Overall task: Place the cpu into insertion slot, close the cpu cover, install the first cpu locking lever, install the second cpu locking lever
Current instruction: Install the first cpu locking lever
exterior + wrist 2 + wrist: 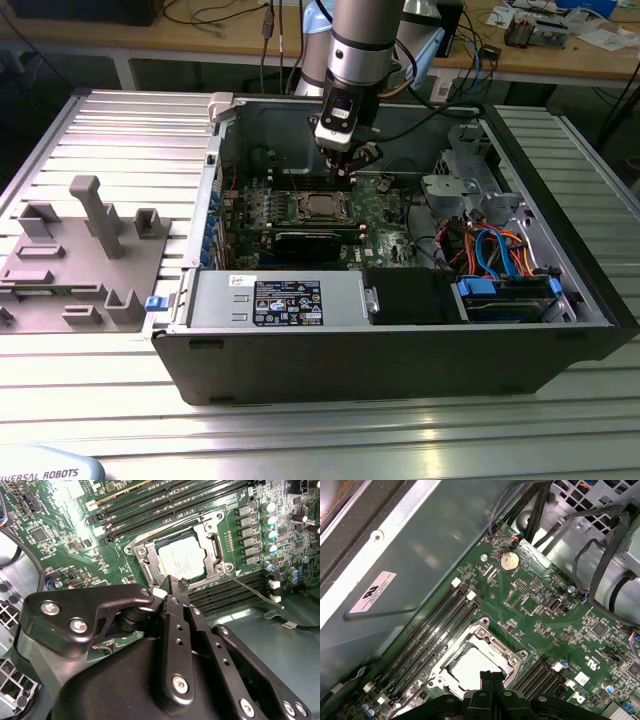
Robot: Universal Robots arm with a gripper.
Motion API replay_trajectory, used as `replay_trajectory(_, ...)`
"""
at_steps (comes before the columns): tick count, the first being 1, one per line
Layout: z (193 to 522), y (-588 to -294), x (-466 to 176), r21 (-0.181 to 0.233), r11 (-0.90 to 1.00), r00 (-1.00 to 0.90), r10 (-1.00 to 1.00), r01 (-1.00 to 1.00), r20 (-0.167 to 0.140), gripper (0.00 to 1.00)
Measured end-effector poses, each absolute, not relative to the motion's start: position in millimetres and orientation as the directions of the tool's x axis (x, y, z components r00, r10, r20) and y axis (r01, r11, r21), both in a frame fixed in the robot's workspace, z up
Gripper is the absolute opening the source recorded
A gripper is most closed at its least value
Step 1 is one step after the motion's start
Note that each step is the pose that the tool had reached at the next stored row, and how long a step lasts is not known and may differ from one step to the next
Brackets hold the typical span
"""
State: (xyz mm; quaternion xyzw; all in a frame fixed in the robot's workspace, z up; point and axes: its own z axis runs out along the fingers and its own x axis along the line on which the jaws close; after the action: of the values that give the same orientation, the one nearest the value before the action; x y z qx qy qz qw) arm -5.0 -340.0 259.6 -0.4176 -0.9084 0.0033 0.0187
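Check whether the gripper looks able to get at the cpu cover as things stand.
Likely yes: the gripper hangs shut just above the cpu cover, and nothing stands between them.

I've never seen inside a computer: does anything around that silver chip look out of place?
One thing: a thin metal lever angles out from a corner of the insertion slot instead of lying along its frame. The cpu sits flat inside.

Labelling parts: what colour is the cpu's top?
Silver-grey; the cpu shows best in the second wrist view.
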Motion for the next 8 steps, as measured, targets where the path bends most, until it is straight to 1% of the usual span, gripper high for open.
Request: replay_trajectory(8, 259.6, -340.0, -5.0, -0.022, 0.666, -0.665, 0.746, 0.746, 0.031, 0.11)
